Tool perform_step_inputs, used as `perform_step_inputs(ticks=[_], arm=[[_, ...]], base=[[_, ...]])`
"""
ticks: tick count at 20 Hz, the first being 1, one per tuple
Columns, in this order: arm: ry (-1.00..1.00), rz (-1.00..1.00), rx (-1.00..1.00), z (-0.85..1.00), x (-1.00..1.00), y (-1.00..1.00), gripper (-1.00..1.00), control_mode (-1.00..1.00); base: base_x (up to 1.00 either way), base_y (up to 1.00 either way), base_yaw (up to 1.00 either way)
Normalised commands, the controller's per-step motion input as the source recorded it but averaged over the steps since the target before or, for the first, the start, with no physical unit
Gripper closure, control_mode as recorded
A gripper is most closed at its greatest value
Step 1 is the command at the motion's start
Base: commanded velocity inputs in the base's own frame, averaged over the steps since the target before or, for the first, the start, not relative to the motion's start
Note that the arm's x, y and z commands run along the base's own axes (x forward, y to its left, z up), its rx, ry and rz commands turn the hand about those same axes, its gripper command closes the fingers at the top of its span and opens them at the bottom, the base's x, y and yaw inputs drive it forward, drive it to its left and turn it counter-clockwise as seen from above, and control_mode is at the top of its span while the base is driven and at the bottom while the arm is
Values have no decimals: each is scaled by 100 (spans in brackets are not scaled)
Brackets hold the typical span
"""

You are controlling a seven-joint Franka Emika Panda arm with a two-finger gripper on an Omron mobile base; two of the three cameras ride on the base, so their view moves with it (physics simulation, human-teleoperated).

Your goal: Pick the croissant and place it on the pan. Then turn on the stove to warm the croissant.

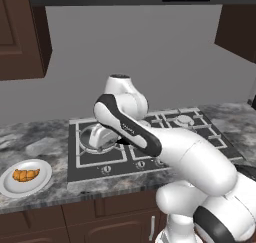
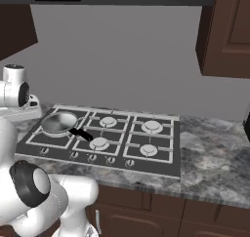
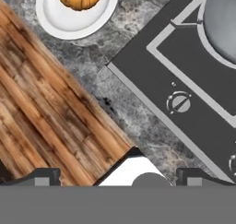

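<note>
On the far left of the left base view, a white plate (image 1: 9, 187) sits on the grey marbled counter (image 1: 50, 147), holding the golden croissant (image 1: 25, 175). To its right lies the dark stove (image 1: 87, 168), with the steel pan (image 1: 95, 139) on its left burner, partly behind the white arm. In the right base view, the pan's black handle (image 2: 82, 133) points toward the stove's middle. The hand view looks down at the counter's front edge and the wooden floor (image 3: 41, 112); the gripper (image 3: 119, 178) has its two dark tips spread wide, holding nothing. A stove knob (image 3: 180, 103) shows right of centre.
</note>
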Motion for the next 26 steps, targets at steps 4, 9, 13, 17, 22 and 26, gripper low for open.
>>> perform_step_inputs(ticks=[4, 9, 13, 17, 22, 26], arm=[[0, 4, 0, -23, -10, 65, -100, -100], [0, 4, 0, -24, -12, 68, -100, -100], [0, 2, 0, -21, -3, 68, -100, -100], [0, 0, -1, -17, 0, 62, -100, -100], [0, 0, -5, -14, 0, 49, -100, -100], [0, 0, -8, -11, 6, 34, -100, -100]], base=[[0, 0, 0], [0, 0, 0], [0, 0, 0], [0, 0, 0], [0, 0, 0], [0, 0, 0]])
